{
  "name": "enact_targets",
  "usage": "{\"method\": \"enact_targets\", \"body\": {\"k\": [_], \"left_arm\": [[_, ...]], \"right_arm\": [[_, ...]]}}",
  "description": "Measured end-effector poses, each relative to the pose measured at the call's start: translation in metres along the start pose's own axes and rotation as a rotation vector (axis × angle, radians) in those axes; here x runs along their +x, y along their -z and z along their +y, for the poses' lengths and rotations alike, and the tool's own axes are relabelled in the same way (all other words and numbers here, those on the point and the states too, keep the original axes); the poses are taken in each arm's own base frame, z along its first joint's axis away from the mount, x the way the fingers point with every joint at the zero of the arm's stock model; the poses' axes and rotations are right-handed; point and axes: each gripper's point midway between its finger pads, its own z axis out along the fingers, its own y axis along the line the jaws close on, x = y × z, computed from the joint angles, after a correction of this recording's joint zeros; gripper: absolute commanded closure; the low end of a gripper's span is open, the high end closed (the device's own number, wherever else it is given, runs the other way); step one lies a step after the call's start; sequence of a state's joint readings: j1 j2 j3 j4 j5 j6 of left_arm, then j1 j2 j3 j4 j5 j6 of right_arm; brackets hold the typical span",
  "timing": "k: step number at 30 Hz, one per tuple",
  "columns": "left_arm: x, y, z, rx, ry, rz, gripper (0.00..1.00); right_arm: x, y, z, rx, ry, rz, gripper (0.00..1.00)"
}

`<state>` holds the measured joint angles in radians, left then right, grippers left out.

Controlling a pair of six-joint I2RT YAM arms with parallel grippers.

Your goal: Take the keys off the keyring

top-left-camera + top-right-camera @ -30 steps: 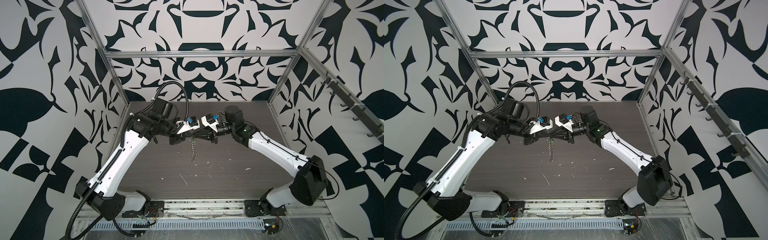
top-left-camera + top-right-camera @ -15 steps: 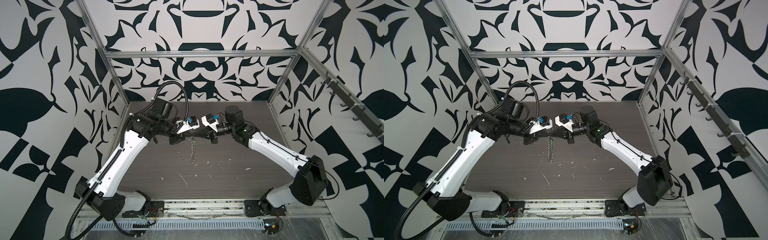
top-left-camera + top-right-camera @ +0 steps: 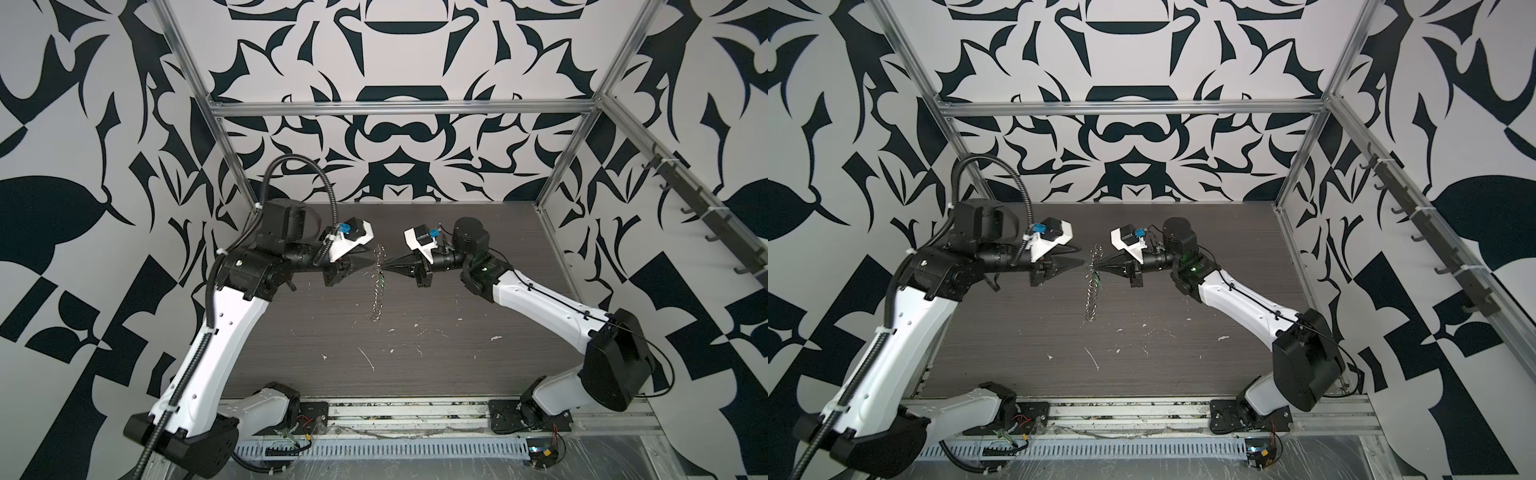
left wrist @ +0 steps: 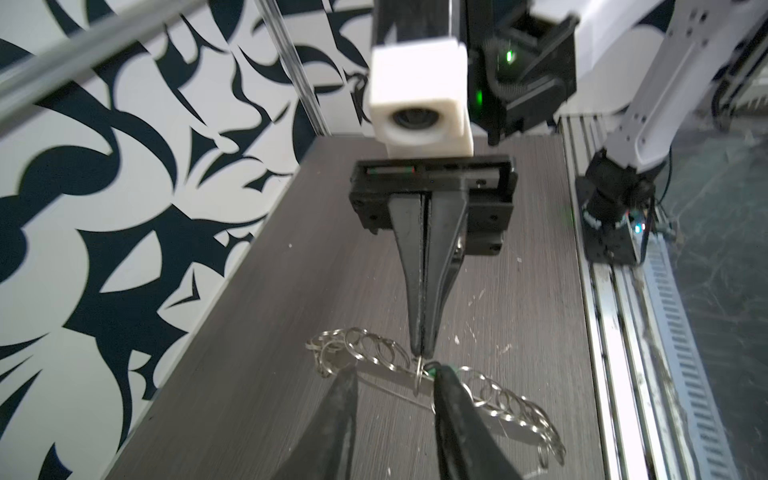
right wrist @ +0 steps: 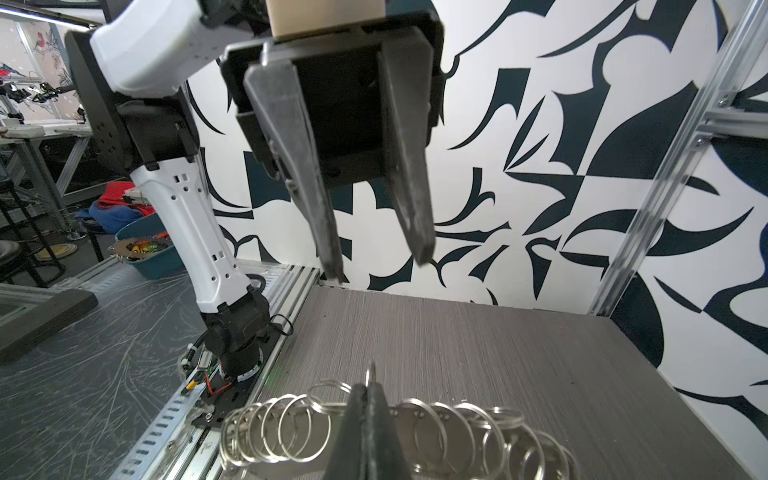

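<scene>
The right tool (image 4: 420,351) pinched the keyring (image 3: 377,297), which dangled below its tips — the left tool (image 5: 379,266) sat just beside, jaws parted, empty.

Keys (image 3: 380,280) only a green speck from above, mostly hidden behind my left finger (image 4: 457,415), keyring (image 5: 436,432) cut off by the right wrist view's edge.

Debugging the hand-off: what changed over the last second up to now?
The left gripper opened, let go of the keyring and drew back toward its own side, leaving a small gap. Unchanged: the right gripper stays shut on the keyring, which still hangs from it above the table, and the keys with the green tag remain on it.
</scene>
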<state>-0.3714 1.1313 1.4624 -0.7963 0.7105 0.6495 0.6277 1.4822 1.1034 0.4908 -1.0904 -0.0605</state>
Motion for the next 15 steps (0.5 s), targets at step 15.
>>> {"method": "enact_targets", "body": {"k": [15], "left_arm": [[-0.011,-0.003,-0.001,0.010,0.146,-0.201,0.56]], "right_arm": [[-0.023,0.006,-0.002,0.041,0.017,-0.100,1.00]]}}
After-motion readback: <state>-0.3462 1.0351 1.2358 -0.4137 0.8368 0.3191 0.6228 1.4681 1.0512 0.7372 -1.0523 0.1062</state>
